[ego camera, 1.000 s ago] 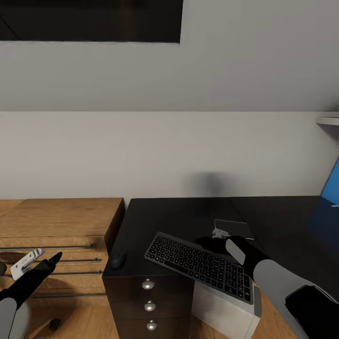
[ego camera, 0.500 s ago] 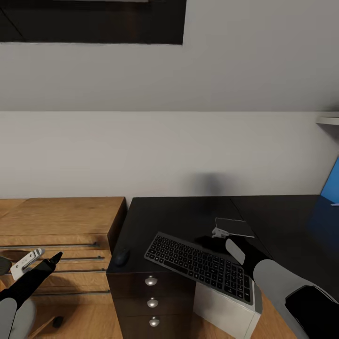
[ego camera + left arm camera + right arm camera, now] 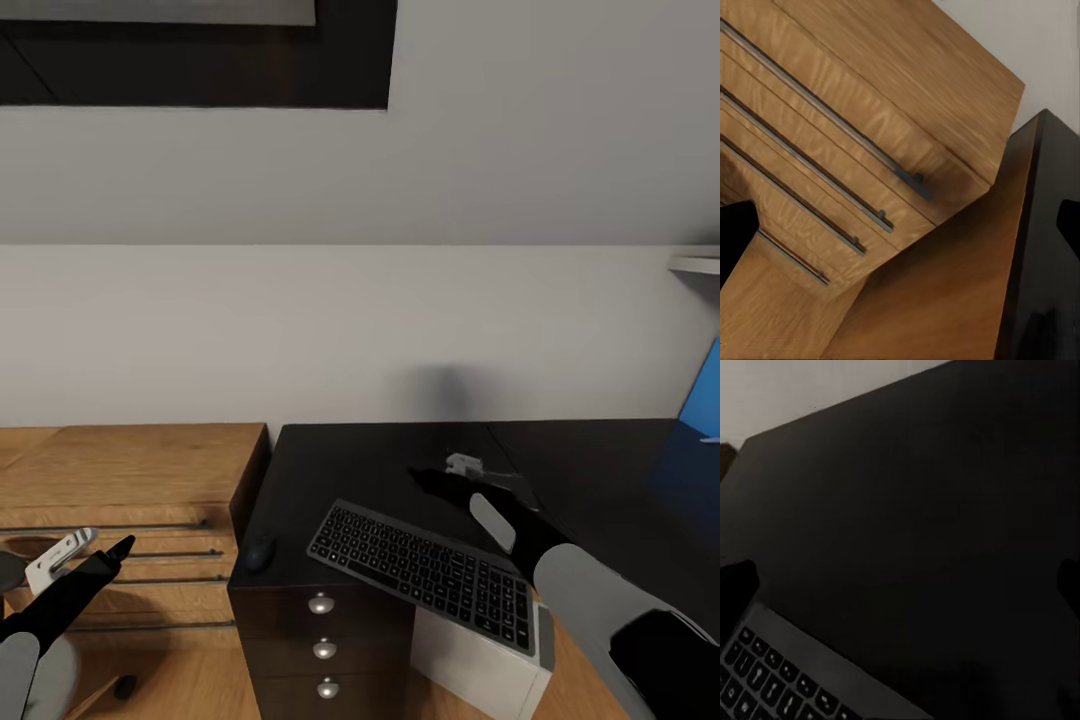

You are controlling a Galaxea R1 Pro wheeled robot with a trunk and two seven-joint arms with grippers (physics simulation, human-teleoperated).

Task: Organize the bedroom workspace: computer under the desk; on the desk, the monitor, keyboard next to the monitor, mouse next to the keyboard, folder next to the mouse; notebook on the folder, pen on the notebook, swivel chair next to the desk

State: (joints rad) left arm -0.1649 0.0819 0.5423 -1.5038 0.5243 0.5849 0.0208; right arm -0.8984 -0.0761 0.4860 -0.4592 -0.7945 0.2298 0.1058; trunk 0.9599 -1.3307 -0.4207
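The grey keyboard (image 3: 420,574) lies slantwise on the black desk (image 3: 370,460), its near end hanging past the front edge above the light-grey computer (image 3: 462,652). The dark mouse (image 3: 260,550) sits at the desk's left front corner. My right gripper (image 3: 442,474) hovers open just behind the keyboard's far edge with nothing between its fingers. The right wrist view has that gripper (image 3: 900,585) over bare desk (image 3: 930,510), with a keyboard (image 3: 772,667) corner below. My left gripper (image 3: 90,548) hangs open in front of the wooden dresser (image 3: 130,465).
The dresser's bar-handled drawers (image 3: 832,172) fill the left wrist view beside the desk's side. Round-knobbed desk drawers (image 3: 320,603) sit below the mouse. A blue flat object (image 3: 702,400) leans at the far right, under a white shelf (image 3: 700,263). A dark frame (image 3: 200,60) hangs on the wall.
My right gripper has drawn back from the keyboard's far edge toward the wall. The view has shifted slightly. The left arm is nearly still.
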